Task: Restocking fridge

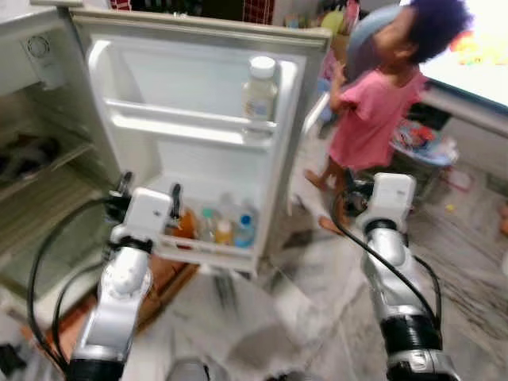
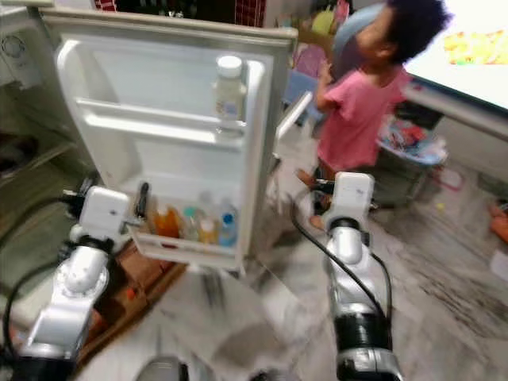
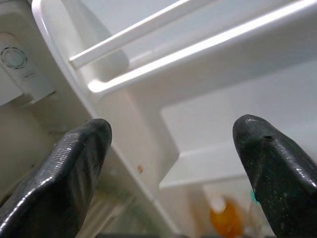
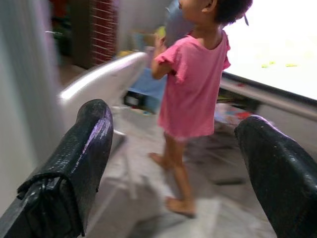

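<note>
- Fridge (image 1: 48, 159) stands open before you, its door (image 1: 198, 119) swung wide; a white bottle (image 1: 259, 89) sits on the upper shelf, small bottles (image 1: 214, 226) in the bottom rack.
- Left gripper (image 1: 147, 194), fingers spread and empty, hangs beside that rack.
- Right gripper (image 4: 173, 163), also spread and empty, points at a person (image 1: 373, 103) nearby.
- Bottles look light, stiff, likely slippery: grasp mid-body.
</note>
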Tool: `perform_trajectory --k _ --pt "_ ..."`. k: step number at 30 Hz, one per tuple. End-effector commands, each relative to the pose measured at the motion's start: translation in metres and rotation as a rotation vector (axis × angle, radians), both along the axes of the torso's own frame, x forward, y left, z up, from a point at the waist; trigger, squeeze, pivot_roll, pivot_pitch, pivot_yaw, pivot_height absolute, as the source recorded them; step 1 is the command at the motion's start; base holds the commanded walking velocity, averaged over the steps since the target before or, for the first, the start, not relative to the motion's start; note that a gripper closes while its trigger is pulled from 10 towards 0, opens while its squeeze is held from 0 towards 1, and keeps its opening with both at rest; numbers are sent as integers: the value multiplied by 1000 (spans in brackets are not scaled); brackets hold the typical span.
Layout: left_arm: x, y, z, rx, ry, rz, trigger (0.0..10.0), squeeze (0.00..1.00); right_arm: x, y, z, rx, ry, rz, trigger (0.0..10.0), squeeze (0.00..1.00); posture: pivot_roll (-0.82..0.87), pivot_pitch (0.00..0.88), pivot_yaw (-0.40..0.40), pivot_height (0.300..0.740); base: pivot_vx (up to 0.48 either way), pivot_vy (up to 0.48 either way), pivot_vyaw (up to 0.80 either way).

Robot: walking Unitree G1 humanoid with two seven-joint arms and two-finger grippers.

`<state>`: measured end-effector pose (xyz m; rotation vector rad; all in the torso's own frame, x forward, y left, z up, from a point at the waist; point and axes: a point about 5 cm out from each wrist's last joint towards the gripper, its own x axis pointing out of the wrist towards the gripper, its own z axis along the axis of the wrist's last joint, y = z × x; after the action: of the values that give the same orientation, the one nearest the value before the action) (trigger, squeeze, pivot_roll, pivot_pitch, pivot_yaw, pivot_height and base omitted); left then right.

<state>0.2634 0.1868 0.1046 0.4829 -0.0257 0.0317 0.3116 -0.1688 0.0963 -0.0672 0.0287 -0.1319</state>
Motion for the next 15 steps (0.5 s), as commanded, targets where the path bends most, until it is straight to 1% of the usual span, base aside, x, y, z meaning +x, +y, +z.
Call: perform_trajectory --k 1,5,9,10,11,12,13,15 --pt "2 -6 4 0 -2 -35 10000 0 3 -7 3 -4 -13 -17 10000 0 202 0 5 740 0 -371 0" --pt "3 -4 3 8 15 -42 10000 0 5 -3 0 18 -11 -16 10000 0 194 0 -7 740 0 -375 0" --pt "5 -11 0 -16 21 -32 10000 0 10 5 5 7 -23 33 10000 0 193 0 -37 740 0 -383 0" --pt "5 -11 0 -16 21 -32 10000 0 10 5 5 7 -23 33 10000 0 193 0 -37 740 0 -386 0" --pt "4 -11 -6 -41 32 -19 10000 0 11 8 5 12 -24 47 10000 0 179 0 -55 740 0 -364 0" --pt "3 -10 -7 -48 35 -14 10000 0 11 9 5 14 -25 52 10000 0 172 0 -55 740 0 -364 0" --pt "4 -9 -11 -64 52 4 10000 0 11 11 4 12 -23 64 10000 0 172 0 -56 740 0 -371 525" --pt "5 -7 -13 -68 63 11 10000 0 13 12 4 17 -23 67 10000 0 175 0 -51 740 0 -426 531"
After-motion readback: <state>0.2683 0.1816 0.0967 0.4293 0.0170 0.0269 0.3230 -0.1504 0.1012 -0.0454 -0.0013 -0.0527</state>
